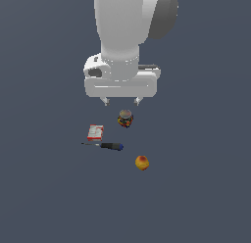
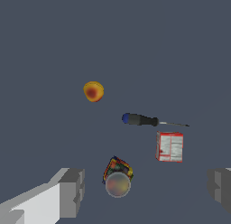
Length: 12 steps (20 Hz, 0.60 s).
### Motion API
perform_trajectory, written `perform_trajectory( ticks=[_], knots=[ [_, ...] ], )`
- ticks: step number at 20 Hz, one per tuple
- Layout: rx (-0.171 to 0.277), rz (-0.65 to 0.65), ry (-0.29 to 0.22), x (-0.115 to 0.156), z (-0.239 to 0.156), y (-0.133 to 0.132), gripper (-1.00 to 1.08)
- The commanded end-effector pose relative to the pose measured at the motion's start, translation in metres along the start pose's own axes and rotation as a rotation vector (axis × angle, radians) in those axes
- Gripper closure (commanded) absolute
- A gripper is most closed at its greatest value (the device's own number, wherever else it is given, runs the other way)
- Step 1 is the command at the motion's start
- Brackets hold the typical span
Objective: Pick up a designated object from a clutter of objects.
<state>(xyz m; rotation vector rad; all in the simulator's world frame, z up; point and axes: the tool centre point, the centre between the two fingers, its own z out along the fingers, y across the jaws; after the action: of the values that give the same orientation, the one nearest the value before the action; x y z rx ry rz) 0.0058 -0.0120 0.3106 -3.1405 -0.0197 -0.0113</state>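
The small flat red-white box [image 1: 95, 133] lies on the grey floor at the exterior view's left; it also shows in the wrist view [image 2: 170, 147]. My gripper [image 1: 120, 101] hangs open and empty well above the clutter, over the multicoloured jar [image 1: 125, 118]. In the wrist view the jar [image 2: 118, 178] sits between my two fingers [image 2: 72, 191], and the box is off to one side of it. The screwdriver [image 1: 109, 146] lies just in front of the box. The orange-red fruit [image 1: 141, 162] sits nearest the camera.
The screwdriver [image 2: 144, 120] lies close beside the box, shaft pointing past it. The fruit [image 2: 93, 91] stands apart from the rest. The dark grey floor [image 1: 196, 188] runs all round the items.
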Motion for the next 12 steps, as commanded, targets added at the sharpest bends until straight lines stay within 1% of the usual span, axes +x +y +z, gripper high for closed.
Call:
perform_trajectory(
  ticks=[1,4,8,12],
  knots=[
    [0.0,0.0,0.0,0.0,0.0,0.0,-0.92],
    [0.003,-0.006,0.002,0.001,-0.002,-0.006,-0.92],
    [0.009,-0.023,0.007,0.003,-0.012,-0.024,-0.92],
    [0.01,-0.025,0.007,0.003,-0.015,-0.028,-0.92]
  ],
)
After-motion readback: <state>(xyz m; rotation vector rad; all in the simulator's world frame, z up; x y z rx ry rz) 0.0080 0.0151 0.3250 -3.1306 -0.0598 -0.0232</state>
